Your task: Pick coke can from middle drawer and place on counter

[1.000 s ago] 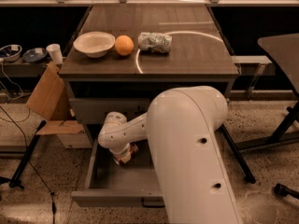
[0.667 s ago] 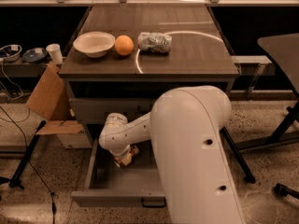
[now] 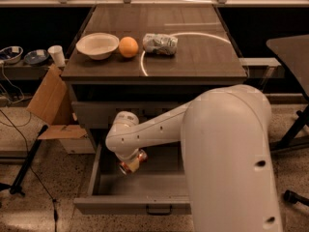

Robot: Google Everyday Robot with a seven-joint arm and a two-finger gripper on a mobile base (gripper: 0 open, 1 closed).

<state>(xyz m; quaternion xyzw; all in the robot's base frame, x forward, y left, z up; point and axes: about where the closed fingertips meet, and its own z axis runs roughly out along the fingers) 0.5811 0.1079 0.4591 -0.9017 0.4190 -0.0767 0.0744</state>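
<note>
The middle drawer (image 3: 126, 205) is pulled open below the counter (image 3: 198, 57). My arm reaches down into the drawer from the right. My gripper (image 3: 130, 161) sits under the white wrist at the drawer's left middle, mostly hidden by it. The coke can (image 3: 133, 163), red-brown with a silvery end, is tilted in the gripper just above the grey drawer floor. The gripper looks shut on it.
On the counter's left stand a white bowl (image 3: 97, 45), an orange (image 3: 128, 47) and a silvery packet (image 3: 160, 43). A cardboard box (image 3: 46, 98) leans left of the cabinet, with a white cup (image 3: 57, 55) and dishes behind. A dark table (image 3: 292, 50) stands right.
The wrist and the can have shifted slightly to the right and up inside the drawer. The big arm segment now fills more of the lower right of the view.
</note>
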